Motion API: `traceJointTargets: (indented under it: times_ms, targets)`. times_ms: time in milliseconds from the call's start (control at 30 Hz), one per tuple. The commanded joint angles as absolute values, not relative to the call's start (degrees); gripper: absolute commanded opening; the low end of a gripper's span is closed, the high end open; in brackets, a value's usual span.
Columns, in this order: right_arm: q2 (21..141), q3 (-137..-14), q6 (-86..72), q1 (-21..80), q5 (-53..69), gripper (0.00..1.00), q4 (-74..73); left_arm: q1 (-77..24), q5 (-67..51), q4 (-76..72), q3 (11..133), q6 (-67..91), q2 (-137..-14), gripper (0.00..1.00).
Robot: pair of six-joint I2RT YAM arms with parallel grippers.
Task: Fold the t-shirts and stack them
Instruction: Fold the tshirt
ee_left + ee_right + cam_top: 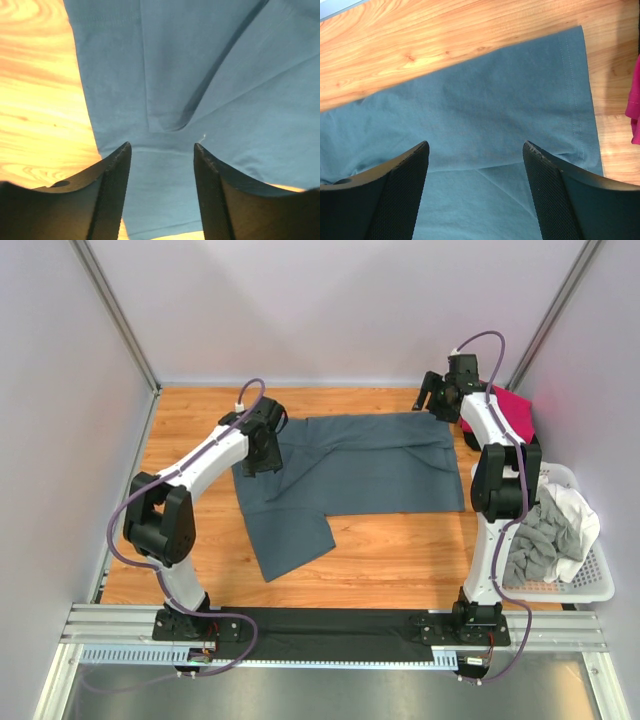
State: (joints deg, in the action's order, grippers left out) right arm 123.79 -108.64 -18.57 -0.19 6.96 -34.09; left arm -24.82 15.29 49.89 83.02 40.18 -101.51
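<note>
Tabletop [400,550] wood borders blue-grey t-shirt [360,465] all round.

slate blue-grey t-shirt [360,465], magenta-pink t-shirt [518,412]

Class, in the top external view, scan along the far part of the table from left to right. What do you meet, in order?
left gripper → slate blue-grey t-shirt → right gripper → magenta-pink t-shirt

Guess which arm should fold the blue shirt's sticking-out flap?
Probably the left. The left gripper is open over the shirt just beyond that flap; the right gripper is open at the far right corner.
</note>
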Motion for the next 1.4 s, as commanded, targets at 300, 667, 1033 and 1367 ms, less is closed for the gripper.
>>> traceJointTargets:
  times_ms: [300,667,1033,1367]
  targets:
    - [129.2,-115.6,-17.4,1.4,4.7,0.77,-37.7,-7.5,6.4,34.9,104.0,35.1,-113.6,0.6]
    - [135.5,-121.1,-19.6,2.6,2.4,0.75,-38.1,-5.1,0.4,21.5,115.0,33.6,-130.6,0.55]
    - [137.0,-121.0,-21.0,2.7,0.3,0.75,-38.4,-4.5,-1.1,20.6,119.0,32.2,-136.8,0.48]
    - [138.5,-122.4,-21.1,2.7,0.1,0.74,-40.3,-4.5,-3.1,20.7,119.0,33.3,-138.3,0.45]
